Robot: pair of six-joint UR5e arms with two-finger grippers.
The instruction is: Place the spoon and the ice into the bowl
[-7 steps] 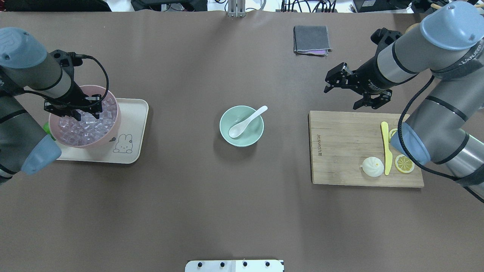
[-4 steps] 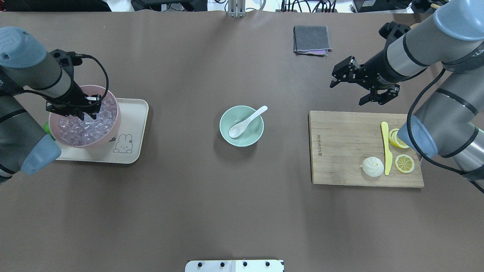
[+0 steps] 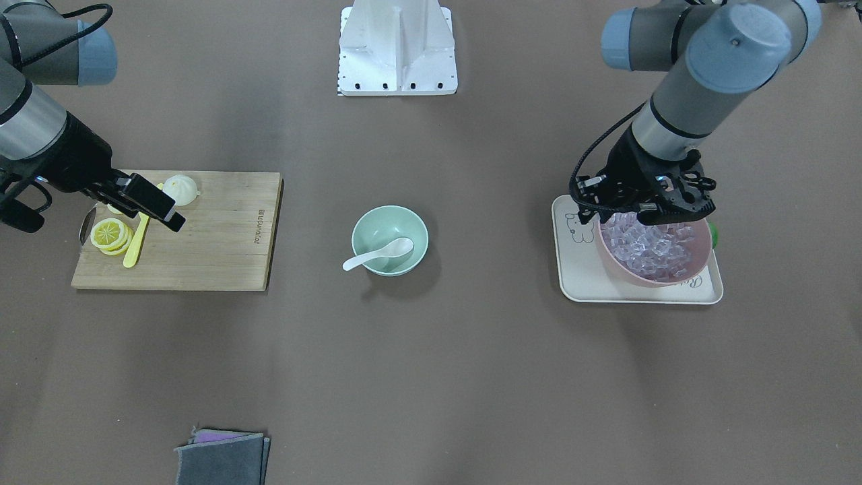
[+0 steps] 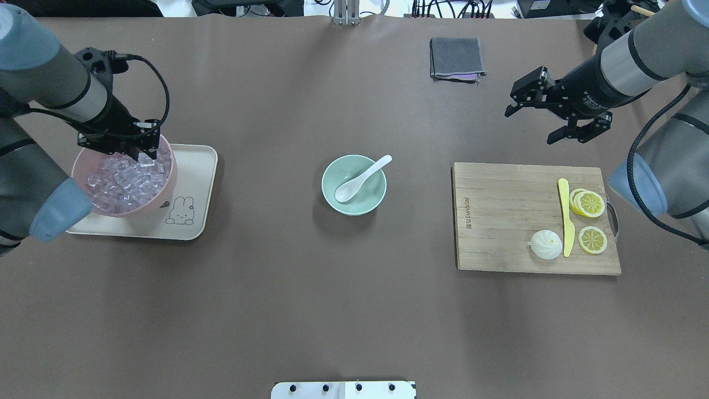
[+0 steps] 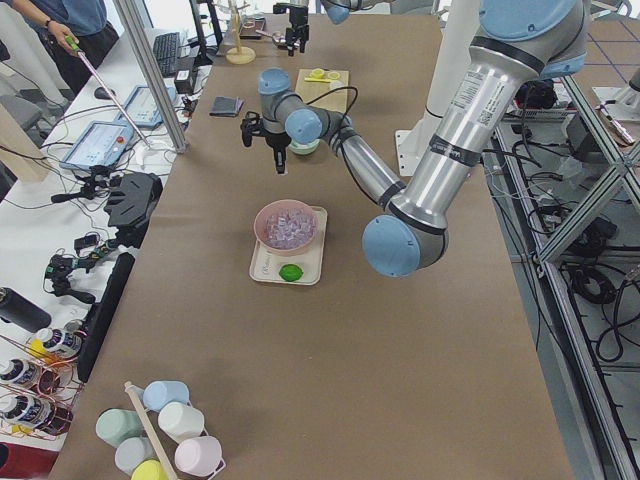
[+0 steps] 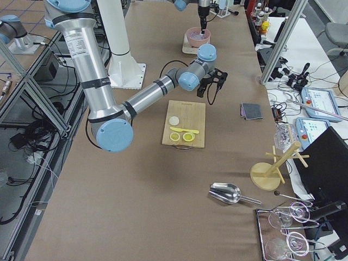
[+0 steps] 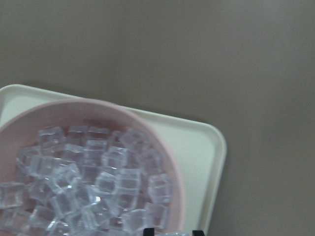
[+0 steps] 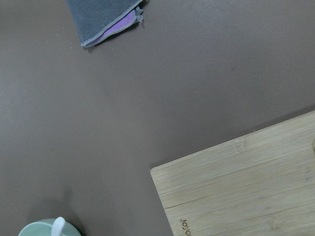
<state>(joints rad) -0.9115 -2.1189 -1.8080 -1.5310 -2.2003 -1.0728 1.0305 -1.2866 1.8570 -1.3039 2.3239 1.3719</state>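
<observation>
The white spoon point(image 4: 354, 184) lies in the mint-green bowl point(image 4: 368, 202) at the table's middle, its handle over the far right rim; both show in the front view, spoon point(image 3: 377, 254) and bowl point(image 3: 389, 222). Many ice cubes point(image 4: 124, 180) fill the pink bowl point(image 4: 167, 185) on a cream tray point(image 4: 195, 185). My left gripper point(image 4: 143, 155) hangs over that bowl's far right rim. In the left wrist view its tips point(image 7: 171, 232) stand close together with a clear cube between them. My right gripper point(image 4: 528, 128) is open and empty, above the bare table beyond the cutting board.
A wooden cutting board point(image 4: 498, 221) at the right holds a yellow knife point(image 4: 565, 216), lemon slices point(image 4: 591, 239) and a white bun point(image 4: 545, 244). A folded grey cloth point(image 4: 455, 57) lies at the far side. A white base plate point(image 4: 343, 389) sits at the near edge.
My left gripper has risen out of the ice and moved toward the pink bowl's far right rim. My right arm has drawn back, up and to the right, away from the cutting board.
</observation>
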